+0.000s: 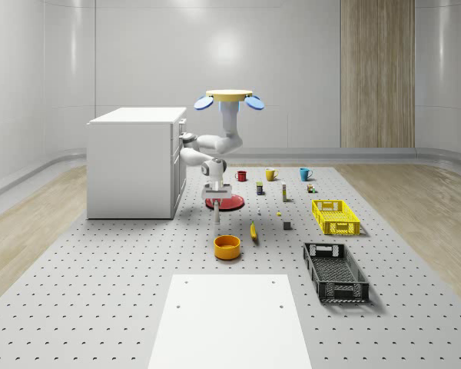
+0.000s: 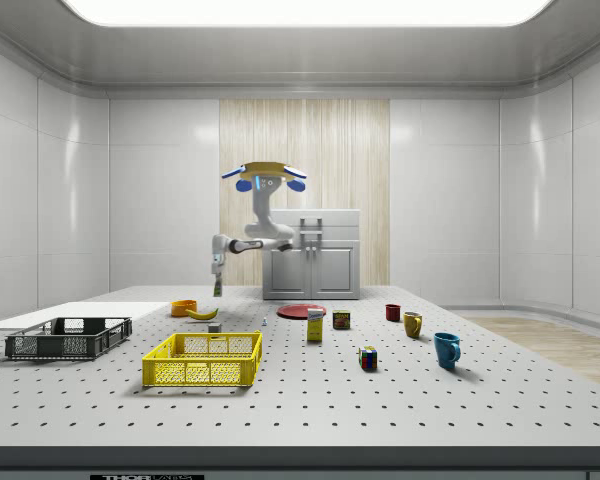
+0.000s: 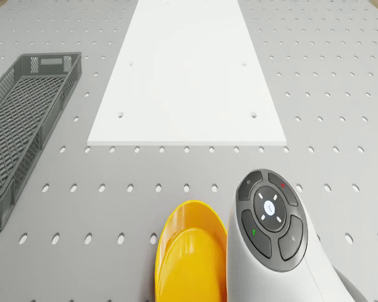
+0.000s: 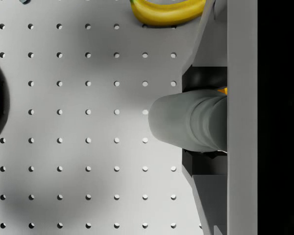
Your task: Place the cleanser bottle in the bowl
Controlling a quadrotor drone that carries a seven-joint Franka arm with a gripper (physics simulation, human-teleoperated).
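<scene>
while hovering above the perforated table (image 1: pixel 100 307), near the red plate (image 1: pixel 230 203), carries the cleanser bottle (image 1: pixel 216 213) upright under the gripper (image 1: pixel 216 201), with the orange bowl (image 1: pixel 227 247) nearer the camera and below

from the side, hangs the bottle (image 2: pixel 218 287) low, just beside the bowl (image 2: pixel 184 307)

from the drone, looks down on the bowl (image 3: pixel 189 258)

at the wrist, clamps narrow on the bottle's cap (image 4: pixel 186 121), long axis along the fingers (image 4: pixel 206 29), banana (image 4: pixel 167 11) nearby
</scene>
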